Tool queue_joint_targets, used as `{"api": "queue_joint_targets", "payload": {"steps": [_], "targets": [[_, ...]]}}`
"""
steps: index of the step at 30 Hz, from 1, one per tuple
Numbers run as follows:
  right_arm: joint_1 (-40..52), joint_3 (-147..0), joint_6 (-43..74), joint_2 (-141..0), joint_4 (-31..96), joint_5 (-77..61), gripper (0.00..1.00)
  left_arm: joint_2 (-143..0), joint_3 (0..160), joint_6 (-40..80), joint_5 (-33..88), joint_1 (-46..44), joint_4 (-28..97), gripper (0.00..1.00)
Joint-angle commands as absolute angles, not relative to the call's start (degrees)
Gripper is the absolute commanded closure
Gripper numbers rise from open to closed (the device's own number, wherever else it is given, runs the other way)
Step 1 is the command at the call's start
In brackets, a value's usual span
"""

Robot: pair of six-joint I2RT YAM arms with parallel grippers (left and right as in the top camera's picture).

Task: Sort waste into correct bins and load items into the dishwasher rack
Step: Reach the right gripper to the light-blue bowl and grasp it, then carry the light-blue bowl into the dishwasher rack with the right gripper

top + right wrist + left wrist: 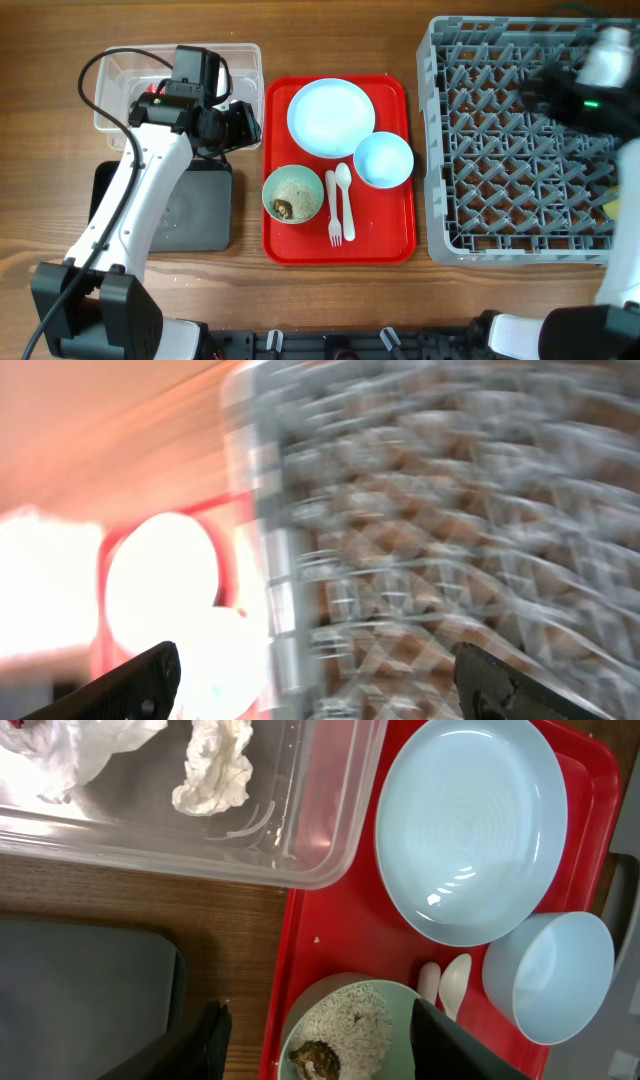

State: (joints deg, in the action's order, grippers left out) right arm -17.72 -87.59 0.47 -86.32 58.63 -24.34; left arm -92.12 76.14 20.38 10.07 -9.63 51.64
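Note:
The pale green bowl with rice crumbs and a brown lump sits on the red tray, beside the white fork and spoon. The pale blue plate and pale blue bowl are there too. My left gripper is open and empty above the tub's right edge; its fingers frame the green bowl. The clear tub holds tissue scraps and the red-and-white wrapper. My right gripper is open, blurred, over the grey rack.
The black tray lies in front of the clear tub, under my left arm. The flat red tray lies between the bins and the rack. Something yellow shows at the rack's right edge.

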Motion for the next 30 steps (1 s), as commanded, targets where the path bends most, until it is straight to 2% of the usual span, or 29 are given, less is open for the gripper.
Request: {"api": "queue_joint_targets", "payload": {"steps": [1, 8, 15, 19, 23, 26, 28, 30], "targets": [[-6.28, -88.42, -4.67, -86.76, 58.7, -21.67, 0.11, -90.8, 76.51, 19.7, 8.21, -9.37, 51.75, 0.4], [10.35, -88.4, -4.19, -95.0, 58.74, -14.2, 0.11, -90.8, 76.51, 19.7, 8.21, -9.37, 51.75, 0.4], [15.38, -88.4, -0.12, -105.1, 58.74, -7.97, 0.12, -90.8, 76.51, 19.7, 8.21, -9.37, 51.7, 0.39], [15.97, -88.4, 5.17, -110.5, 58.7, -1.08, 0.12, -90.8, 76.51, 19.7, 8.21, -9.37, 51.7, 0.39], [15.97, -88.4, 6.13, -115.35, 58.63, -0.82, 0.13, -90.8, 76.51, 19.7, 8.21, -9.37, 51.7, 0.39], [15.97, -88.4, 6.04, -118.04, 59.09, -4.21, 0.2, -90.8, 76.51, 19.7, 8.21, -9.37, 51.7, 0.39], [15.97, -88.38, 6.09, -118.85, 59.51, -5.37, 0.36, -90.8, 76.51, 19.7, 8.21, -9.37, 51.68, 0.39], [15.97, -88.38, 6.15, -118.96, 59.59, -5.43, 0.48, -90.8, 76.51, 19.7, 8.21, -9.37, 51.66, 0.39]]}}
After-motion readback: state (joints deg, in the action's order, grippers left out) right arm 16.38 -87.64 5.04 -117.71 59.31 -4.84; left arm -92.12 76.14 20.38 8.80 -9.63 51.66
